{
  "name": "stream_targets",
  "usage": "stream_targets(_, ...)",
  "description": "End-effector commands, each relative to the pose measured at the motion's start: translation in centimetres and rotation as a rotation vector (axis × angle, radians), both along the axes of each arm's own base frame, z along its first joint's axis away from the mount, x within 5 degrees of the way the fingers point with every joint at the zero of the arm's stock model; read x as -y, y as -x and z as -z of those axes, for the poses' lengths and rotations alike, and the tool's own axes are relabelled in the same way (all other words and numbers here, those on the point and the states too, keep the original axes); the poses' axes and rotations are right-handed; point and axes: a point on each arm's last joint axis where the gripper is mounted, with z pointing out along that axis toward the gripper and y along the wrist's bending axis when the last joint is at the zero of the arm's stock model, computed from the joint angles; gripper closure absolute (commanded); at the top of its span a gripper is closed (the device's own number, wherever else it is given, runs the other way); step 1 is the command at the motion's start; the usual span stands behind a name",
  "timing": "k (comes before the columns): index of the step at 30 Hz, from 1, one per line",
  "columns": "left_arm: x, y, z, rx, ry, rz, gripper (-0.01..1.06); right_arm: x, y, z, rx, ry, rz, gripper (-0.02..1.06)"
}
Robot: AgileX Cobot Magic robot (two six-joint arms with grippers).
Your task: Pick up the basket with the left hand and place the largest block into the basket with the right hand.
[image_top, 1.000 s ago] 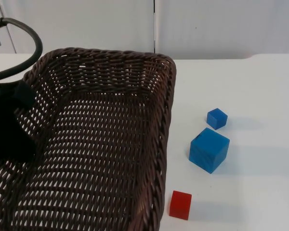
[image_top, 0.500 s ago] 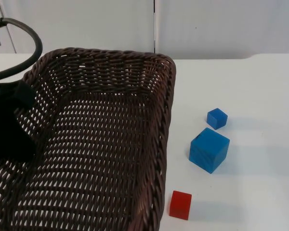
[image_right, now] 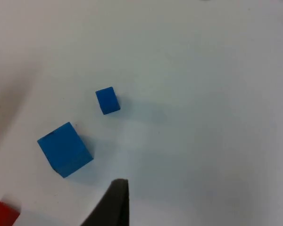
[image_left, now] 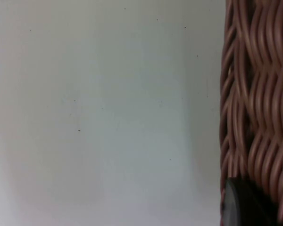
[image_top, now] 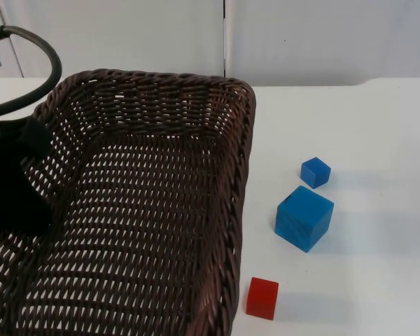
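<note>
A dark brown wicker basket [image_top: 241, 175] looms large at the left of the top view, raised toward the camera, with nothing inside it. My left gripper [image_top: 24, 178] is shut on its left rim; the left wrist view has the woven wall [image_left: 254, 94] close beside the fingertip. The largest block, a blue cube [image_top: 304, 218], rests on the white table right of the basket and appears again in the right wrist view [image_right: 64, 149]. My right gripper [image_right: 114, 207] hangs high above the table, off to the side of that cube and apart from it.
A small blue cube [image_top: 315, 172] lies just behind the large one, also seen from the right wrist [image_right: 107, 100]. A red cube [image_top: 262, 298] sits near the basket's front right corner. The grey partition wall [image_top: 322, 35] ends the table at the back.
</note>
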Motion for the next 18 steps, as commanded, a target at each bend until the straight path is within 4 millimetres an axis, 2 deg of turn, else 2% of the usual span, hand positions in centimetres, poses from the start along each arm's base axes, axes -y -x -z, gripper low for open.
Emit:
stream_targets(1,0.2,0.1,-0.4,0.004,0.028,-0.015,1.05,-0.3,-1.1,0.3,0.0,-0.012,-0.023,-0.01)
stream_targets(7,0.2,0.1,-0.4,0.011,0.026,-0.019,1.05,-1.1,-3.4,2.3,-0.062,-0.047,-0.06,-0.01)
stream_targets(18,0.2,0.0,-0.4,0.018,0.025,-0.023,1.05,-1.6,-6.1,5.7,-0.167,-0.034,-0.053,-0.01)
